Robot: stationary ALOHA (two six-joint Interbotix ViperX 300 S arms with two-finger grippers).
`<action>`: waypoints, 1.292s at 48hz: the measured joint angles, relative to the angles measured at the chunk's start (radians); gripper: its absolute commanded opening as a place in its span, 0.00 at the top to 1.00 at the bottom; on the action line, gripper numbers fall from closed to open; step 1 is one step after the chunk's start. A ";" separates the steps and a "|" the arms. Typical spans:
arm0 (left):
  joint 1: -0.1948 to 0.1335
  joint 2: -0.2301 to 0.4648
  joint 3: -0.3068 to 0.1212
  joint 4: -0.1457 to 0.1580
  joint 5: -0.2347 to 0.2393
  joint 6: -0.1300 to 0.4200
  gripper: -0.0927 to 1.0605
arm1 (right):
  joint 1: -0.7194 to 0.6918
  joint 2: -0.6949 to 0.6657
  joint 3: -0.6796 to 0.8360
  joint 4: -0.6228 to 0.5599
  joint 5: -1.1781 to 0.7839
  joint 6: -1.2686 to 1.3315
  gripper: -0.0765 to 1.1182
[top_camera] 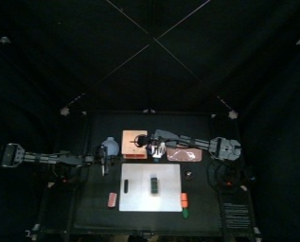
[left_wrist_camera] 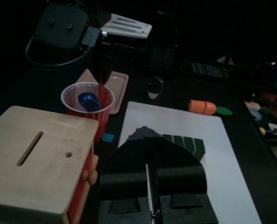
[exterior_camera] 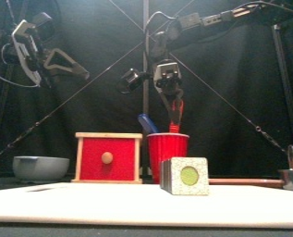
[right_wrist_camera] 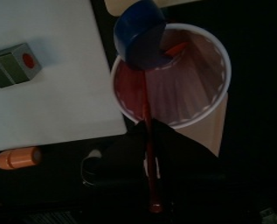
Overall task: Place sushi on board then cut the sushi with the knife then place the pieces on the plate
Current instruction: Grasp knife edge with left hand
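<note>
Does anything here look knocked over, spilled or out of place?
Nothing stands out: the sushi roll lies on the white cutting board, and the red cup stands upright, the right gripper gripping the red knife in it.

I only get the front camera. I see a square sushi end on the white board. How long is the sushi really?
Observer: From above, the sushi roll is longer than it is wide. It lies front to back on the white board, so you see only its end.
Operator: Where's the pink plate?
Observer: The pink tray lies behind the board, to the right of the red cup.
Operator: Is there any other food?
Observer: Yes. One pinkish-red toy food lies just left of the board, and an orange one just right of it.
</note>
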 measured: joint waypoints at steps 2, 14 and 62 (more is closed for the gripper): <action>0.000 0.000 0.002 0.000 0.000 0.002 0.93 | 0.000 -0.002 0.000 0.002 0.003 0.000 0.71; 0.000 0.002 0.002 0.000 -0.002 0.000 0.93 | -0.008 -0.026 -0.037 0.009 0.029 0.003 0.71; 0.012 -0.086 0.000 0.000 0.000 0.005 0.39 | 0.126 -0.574 0.322 -0.046 -0.439 0.172 0.71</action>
